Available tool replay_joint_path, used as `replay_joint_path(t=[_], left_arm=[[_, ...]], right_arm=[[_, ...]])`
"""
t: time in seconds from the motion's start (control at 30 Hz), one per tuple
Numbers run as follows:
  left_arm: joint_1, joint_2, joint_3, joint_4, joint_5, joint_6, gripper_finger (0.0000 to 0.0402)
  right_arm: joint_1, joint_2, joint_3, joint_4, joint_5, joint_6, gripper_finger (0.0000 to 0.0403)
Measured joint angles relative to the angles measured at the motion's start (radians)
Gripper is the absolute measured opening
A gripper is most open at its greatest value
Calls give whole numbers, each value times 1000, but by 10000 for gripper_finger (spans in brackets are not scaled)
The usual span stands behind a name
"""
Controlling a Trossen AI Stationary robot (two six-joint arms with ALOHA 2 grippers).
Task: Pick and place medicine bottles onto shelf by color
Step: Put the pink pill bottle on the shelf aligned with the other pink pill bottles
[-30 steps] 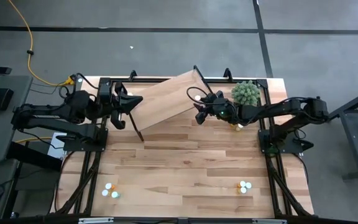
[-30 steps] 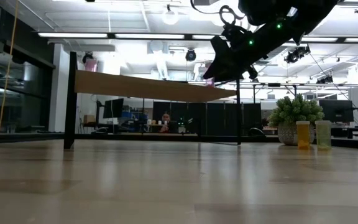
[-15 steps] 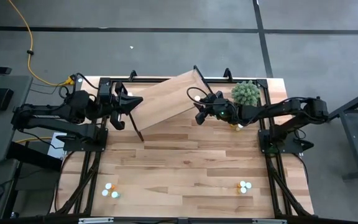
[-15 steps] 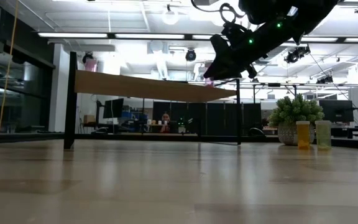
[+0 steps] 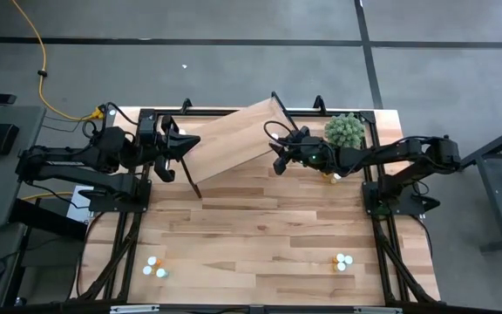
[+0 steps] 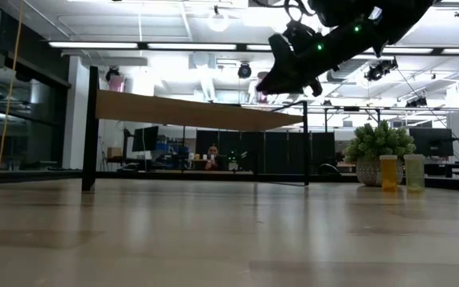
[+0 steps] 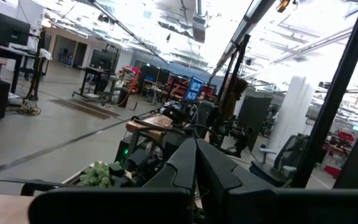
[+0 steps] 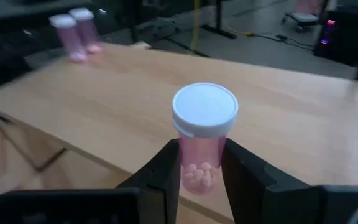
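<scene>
The right claw [image 8: 199,171] is clamped on a pink bottle [image 8: 201,146] with a white cap, holding it upright above the near edge of the shelf [image 5: 234,139]; two more pink bottles [image 8: 73,34] stand together at the shelf's far corner; an orange bottle [image 6: 389,172] and a pale bottle [image 6: 414,171] stand on the counter [image 5: 260,235] beside the green plant [image 5: 345,131]; small clusters of bottles [image 5: 155,266] sit near the counter's front edge; the left claw [image 5: 190,139], fully clenched and empty, waits by the shelf's left end.
</scene>
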Motion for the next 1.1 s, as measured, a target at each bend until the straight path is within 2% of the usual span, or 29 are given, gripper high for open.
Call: replay_joint_path(t=[0.1, 0.2, 0.37, 0.5, 0.6, 0.7, 0.9, 1.1], left_arm=[[0, 13, 0, 3, -10, -7, 12], [0, 38, 0, -5, -13, 10, 44], [0, 113, 1, -4, -14, 75, 132], [0, 177, 1, -5, -20, 79, 204], [0, 225, 1, 5, -20, 79, 242], [0, 274, 0, 34, -10, 79, 257], [0, 362, 1, 189, 50, 38, 257], [-1, 398, 0, 198, 71, 17, 256]], right_arm=[[17, 0, 56, -27, -53, -14, 90], [43, 0, 149, -112, -83, -76, 90], [80, 0, 306, -247, -108, -157, 90], [99, 0, 376, -305, -136, -158, 90], [117, 0, 402, -305, -153, -155, 90], [138, 0, 409, -306, -157, -148, 90], [177, 5, 410, -283, -158, -159, 90], [202, 60, 449, -288, -179, -174, 90]])
